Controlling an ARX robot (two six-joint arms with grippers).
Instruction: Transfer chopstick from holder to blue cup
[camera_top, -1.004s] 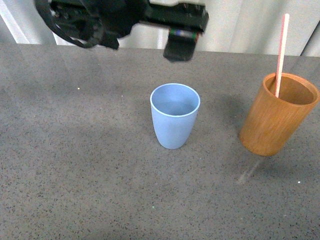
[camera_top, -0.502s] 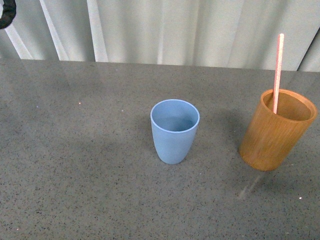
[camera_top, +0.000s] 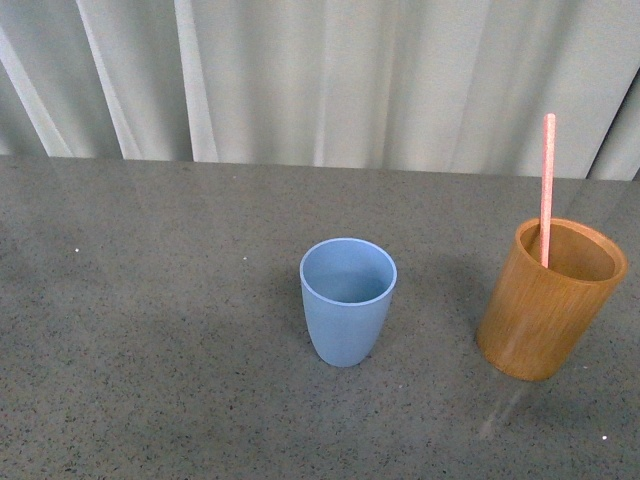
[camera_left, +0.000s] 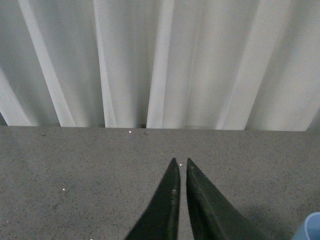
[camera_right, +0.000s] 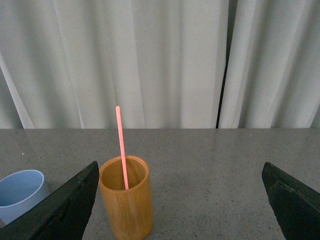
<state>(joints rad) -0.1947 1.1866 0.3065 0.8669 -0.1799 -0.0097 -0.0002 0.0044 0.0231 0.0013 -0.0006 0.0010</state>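
A pink chopstick (camera_top: 547, 185) stands upright in the orange-brown holder (camera_top: 545, 310) at the right of the grey table. The light-blue cup (camera_top: 346, 300) stands empty at the middle. Neither gripper shows in the front view. In the right wrist view the chopstick (camera_right: 121, 147) stands in the holder (camera_right: 125, 205), with the blue cup (camera_right: 20, 192) beside it. My right gripper (camera_right: 180, 172) is open and empty, its fingers (camera_right: 65, 205) wide apart, short of the holder. My left gripper (camera_left: 180, 161) is shut and empty above bare table; the blue cup's rim (camera_left: 311, 230) shows at the frame corner.
The grey speckled table (camera_top: 150, 330) ends at a white pleated curtain (camera_top: 320, 80) along the back. A dark gap (camera_right: 223, 65) parts the curtain in the right wrist view.
A black arm that hung over the table's back a second ago has left the front view. The cup and holder sit lower in the picture now; the view has tilted up.
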